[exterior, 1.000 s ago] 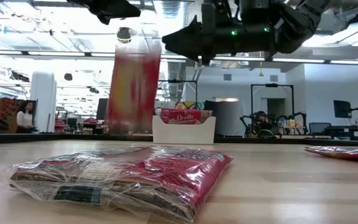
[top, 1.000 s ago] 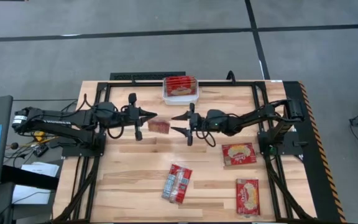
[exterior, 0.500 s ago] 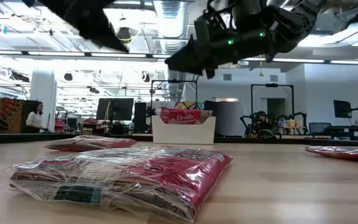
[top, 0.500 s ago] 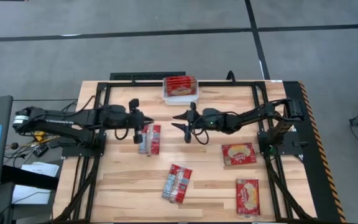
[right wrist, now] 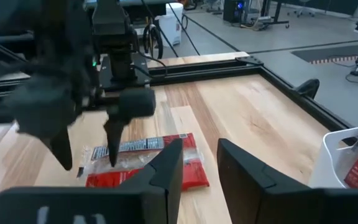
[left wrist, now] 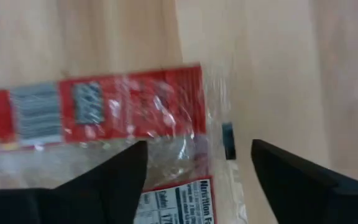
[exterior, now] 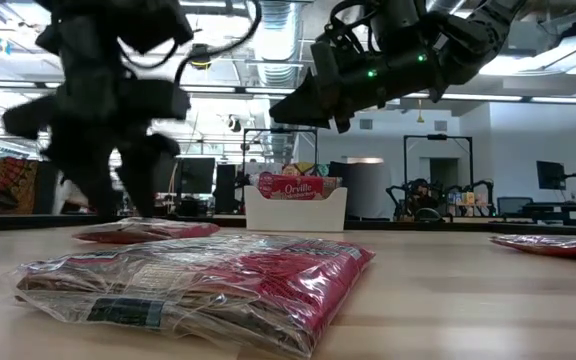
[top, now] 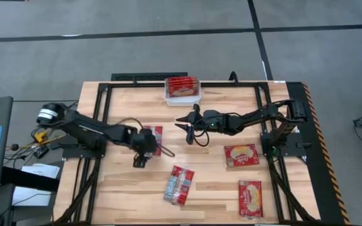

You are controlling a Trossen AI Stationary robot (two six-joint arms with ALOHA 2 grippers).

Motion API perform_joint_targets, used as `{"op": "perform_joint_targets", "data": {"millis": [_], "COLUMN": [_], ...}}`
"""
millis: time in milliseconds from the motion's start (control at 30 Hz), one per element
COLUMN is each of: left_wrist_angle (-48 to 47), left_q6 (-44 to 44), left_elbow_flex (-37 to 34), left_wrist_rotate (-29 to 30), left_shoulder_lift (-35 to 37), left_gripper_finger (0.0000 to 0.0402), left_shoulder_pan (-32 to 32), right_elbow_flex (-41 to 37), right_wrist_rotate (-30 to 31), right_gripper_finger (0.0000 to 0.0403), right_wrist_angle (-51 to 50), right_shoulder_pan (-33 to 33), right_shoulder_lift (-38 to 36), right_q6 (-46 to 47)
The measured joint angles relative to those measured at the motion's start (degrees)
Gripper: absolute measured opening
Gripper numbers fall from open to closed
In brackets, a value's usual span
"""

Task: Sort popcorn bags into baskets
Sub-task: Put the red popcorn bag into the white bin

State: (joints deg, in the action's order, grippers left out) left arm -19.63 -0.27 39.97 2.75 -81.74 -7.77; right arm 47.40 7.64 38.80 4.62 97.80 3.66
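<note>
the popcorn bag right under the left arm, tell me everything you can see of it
The popcorn bag is a flat packet in clear crinkly wrap, red with whitish-grey print, a barcode and a label panel facing up. It lies flat on the wooden table, left of centre, apart from the other bags. The left end effector hangs open right over one end of it, fingers to either side, not gripping it.

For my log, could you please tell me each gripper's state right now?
Left gripper: open, empty, above a popcorn bag on the table.
Right gripper: open, empty, hovering mid-table.
</note>
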Motion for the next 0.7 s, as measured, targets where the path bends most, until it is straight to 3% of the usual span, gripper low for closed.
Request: {"op": "perform_joint_targets", "data": {"millis": [200,333,433,633,700], "left_wrist_angle": [-0.5,0.02,0.63,0.25,0.04], "left_q6": [-0.7,-0.92,-0.66,-0.27,-1.16], "left_elbow_flex": [0.33,0.42,0.34,0.13,0.11], "left_wrist_rotate": [10.45,10.01,9.67,13.3,15.17], "left_shoulder_lift": [-7.56,-9.47,-9.8,-10.05,-10.06], "left_gripper_finger": [0.031,0.0283,0.0223,0.0039,0.0015], "left_shoulder_pan": [-1.34,-0.28,-0.11,0.59,0.81], "right_elbow_flex": [0.0,0.0,0.0,0.0,0.0], "right_wrist_rotate": [0.0,-0.02,-0.01,-0.02,-0.02], "right_gripper_finger": [0.0123,0.0121,0.0119,0.0118,0.0118], "right_wrist_angle": [-0.8,-0.8,-0.73,-0.65,-0.65], "right_shoulder_pan": [0.0,0.0,-0.01,0.04,0.04], "right_shoulder_lift": [0.0,0.0,0.0,0.0,0.0], "right_q6": [1.04,1.05,1.05,1.07,1.34]}}
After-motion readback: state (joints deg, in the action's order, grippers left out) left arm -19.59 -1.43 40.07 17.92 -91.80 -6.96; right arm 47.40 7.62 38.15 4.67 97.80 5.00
